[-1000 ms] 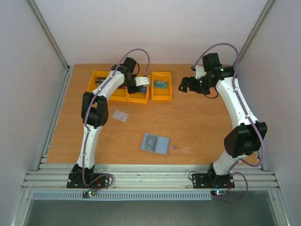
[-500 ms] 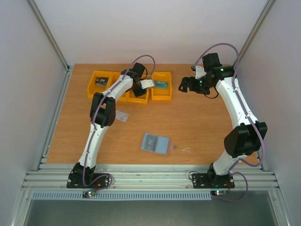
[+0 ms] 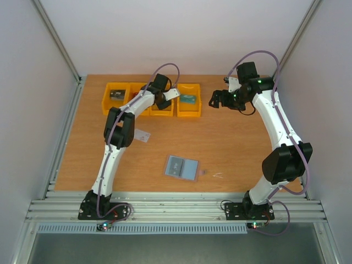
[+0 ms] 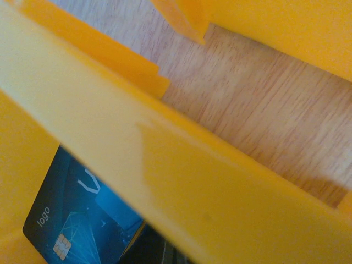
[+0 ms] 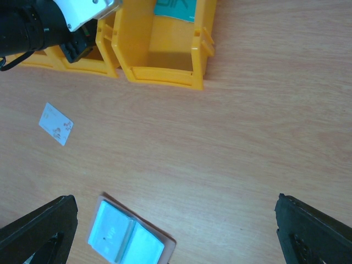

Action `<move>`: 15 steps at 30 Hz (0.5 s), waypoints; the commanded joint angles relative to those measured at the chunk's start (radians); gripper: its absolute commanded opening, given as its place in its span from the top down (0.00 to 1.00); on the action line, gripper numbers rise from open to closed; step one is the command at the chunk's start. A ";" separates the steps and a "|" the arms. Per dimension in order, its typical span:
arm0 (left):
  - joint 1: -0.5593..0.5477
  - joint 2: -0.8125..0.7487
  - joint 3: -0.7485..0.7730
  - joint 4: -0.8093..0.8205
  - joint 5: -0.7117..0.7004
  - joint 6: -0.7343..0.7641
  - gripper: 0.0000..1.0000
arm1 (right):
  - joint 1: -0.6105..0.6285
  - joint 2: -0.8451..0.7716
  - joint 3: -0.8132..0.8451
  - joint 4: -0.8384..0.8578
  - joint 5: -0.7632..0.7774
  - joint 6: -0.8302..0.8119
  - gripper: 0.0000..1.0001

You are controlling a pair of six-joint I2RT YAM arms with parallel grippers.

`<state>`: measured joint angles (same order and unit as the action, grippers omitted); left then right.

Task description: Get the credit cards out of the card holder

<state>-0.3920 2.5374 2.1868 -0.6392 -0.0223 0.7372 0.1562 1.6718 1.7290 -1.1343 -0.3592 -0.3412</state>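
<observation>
The card holder [image 3: 182, 167] lies open on the table, light blue-grey inside with a pinkish edge; it also shows in the right wrist view [image 5: 129, 239]. A pale credit card [image 3: 142, 135] lies loose on the wood left of it, also seen in the right wrist view [image 5: 56, 124]. My left gripper [image 3: 165, 100] is low over the row of orange bins; its fingers are hidden. Its wrist view shows a bin wall [image 4: 181, 181] and a dark blue card [image 4: 66, 220] with a chip inside a bin. My right gripper [image 3: 217, 99] hangs open and empty above the table [image 5: 176, 239].
Several orange bins [image 3: 116, 94] stand in a row at the back. The rightmost bin [image 3: 188, 108] holds a teal card [image 5: 173, 8]. A small pale scrap [image 3: 218, 175] lies right of the holder. Grey walls close both sides.
My left arm has swung to the right and its gripper has dropped a little and turned. The right arm, the holder and the loose card have not moved.
</observation>
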 commanded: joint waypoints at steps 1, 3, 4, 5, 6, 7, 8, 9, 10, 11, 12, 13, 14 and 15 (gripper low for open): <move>0.028 -0.068 -0.066 0.072 0.046 0.040 0.99 | -0.001 -0.018 0.013 -0.004 -0.008 0.004 0.02; 0.030 -0.106 -0.065 0.072 0.096 0.050 0.97 | -0.001 -0.022 0.015 -0.002 -0.015 0.006 0.02; 0.030 -0.127 -0.065 0.070 0.123 0.052 0.96 | -0.001 -0.025 0.017 -0.001 -0.017 0.007 0.01; 0.030 -0.149 -0.062 0.066 0.151 0.054 0.94 | -0.001 -0.029 0.016 0.001 -0.018 0.008 0.01; 0.030 -0.174 -0.060 0.057 0.180 0.057 0.92 | -0.001 -0.037 0.012 0.008 -0.020 0.009 0.01; 0.030 -0.201 -0.060 0.048 0.202 0.061 0.90 | -0.001 -0.043 0.008 0.013 -0.022 0.011 0.01; 0.030 -0.236 -0.059 0.036 0.218 0.063 0.87 | -0.001 -0.049 0.004 0.020 -0.025 0.012 0.01; 0.030 -0.251 -0.052 0.014 0.227 0.062 0.86 | -0.001 -0.056 -0.001 0.026 -0.028 0.015 0.02; 0.029 -0.277 -0.042 -0.018 0.231 0.057 0.84 | -0.001 -0.063 -0.008 0.034 -0.034 0.019 0.02; 0.030 -0.300 -0.032 -0.057 0.235 0.057 0.84 | -0.001 -0.071 -0.018 0.043 -0.041 0.027 0.02; 0.029 -0.325 -0.027 -0.097 0.242 0.058 0.83 | 0.000 -0.078 -0.026 0.052 -0.044 0.035 0.01; 0.030 -0.357 -0.028 -0.155 0.257 0.069 0.81 | 0.001 -0.085 -0.031 0.055 -0.046 0.044 0.01; 0.030 -0.395 -0.031 -0.198 0.269 0.077 0.78 | 0.004 -0.091 -0.037 0.054 -0.045 0.055 0.02; 0.030 -0.433 -0.034 -0.235 0.280 0.077 0.74 | 0.009 -0.097 -0.042 0.052 -0.039 0.066 0.02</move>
<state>-0.3592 2.2555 2.1258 -0.7071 0.1734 0.7994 0.1562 1.6257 1.7077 -1.1057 -0.3836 -0.3218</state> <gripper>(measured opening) 0.203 0.985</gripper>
